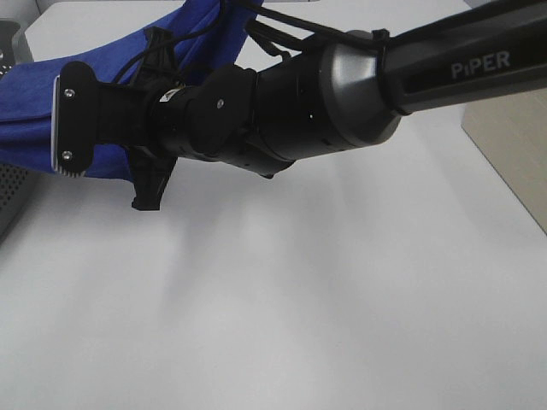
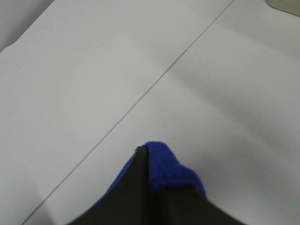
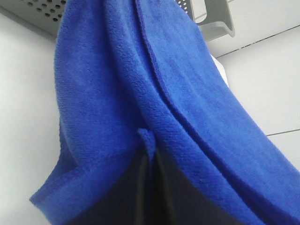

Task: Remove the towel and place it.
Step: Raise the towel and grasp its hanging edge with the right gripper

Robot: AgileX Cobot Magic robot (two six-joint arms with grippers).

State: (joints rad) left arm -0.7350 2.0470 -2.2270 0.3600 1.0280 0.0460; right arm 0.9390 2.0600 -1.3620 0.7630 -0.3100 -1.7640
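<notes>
The white tabletop lies bare across its middle and near edge. The right arm reaches across it toward the far left corner. There the towel hangs slung in the air, clear of the surface, beside a grey perforated rack. We cannot tell whether any of it rests on that rack. The right gripper has its jaws drawn together on a fold of the towel's stitched edge. The left gripper has its jaws clamped on another small tuft of blue cloth above bare tabletop. We judge the removal step to be in hand, with both grips made and the placing not yet begun. Next we would draw both arms together toward the open middle, holding the cloth spread and off the rack, then lower it flat before letting go.
</notes>
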